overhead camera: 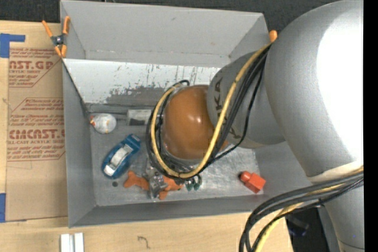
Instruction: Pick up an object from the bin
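My gripper [157, 182] is low at the bin's front, just below the orange dome on the wrist, and most of it is hidden by that dome and the cables. An orange flat piece [134, 181] lies on the floor right at the gripper's tip and shows on its left side. Whether it is gripped is hidden. A small green thing [192, 185] lies just to the right of the gripper. A blue and white toy-like object [120, 157] lies slanted to the upper left of the gripper, apart from it.
A white ball with an orange spot [104, 122] rests near the left wall. Beside it, toward the back, lies a pale grey item [139, 117]. A red-orange block [252, 181] sits at the front right. The arm covers the bin's right half.
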Motion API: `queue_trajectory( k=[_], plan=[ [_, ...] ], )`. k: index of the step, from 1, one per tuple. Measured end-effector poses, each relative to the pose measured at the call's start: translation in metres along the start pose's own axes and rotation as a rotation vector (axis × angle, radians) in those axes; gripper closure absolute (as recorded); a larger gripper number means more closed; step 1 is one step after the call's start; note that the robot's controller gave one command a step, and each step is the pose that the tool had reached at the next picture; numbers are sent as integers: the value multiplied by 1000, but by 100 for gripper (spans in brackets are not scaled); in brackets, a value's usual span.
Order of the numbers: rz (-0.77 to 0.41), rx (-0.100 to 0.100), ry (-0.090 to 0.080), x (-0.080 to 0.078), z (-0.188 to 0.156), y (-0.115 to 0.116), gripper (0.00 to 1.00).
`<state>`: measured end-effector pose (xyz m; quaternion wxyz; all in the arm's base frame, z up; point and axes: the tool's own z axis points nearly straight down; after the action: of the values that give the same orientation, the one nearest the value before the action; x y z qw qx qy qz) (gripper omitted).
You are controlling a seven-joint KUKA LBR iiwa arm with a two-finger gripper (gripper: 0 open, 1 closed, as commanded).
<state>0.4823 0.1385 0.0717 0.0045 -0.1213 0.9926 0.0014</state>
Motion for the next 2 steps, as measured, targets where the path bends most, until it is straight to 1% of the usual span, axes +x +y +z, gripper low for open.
queue_trajectory(
  k=[1,2],
  plan=[
    [0,0,0,0,0,0,100],
    [0,1,7,1,-3,0,100]
  ],
)
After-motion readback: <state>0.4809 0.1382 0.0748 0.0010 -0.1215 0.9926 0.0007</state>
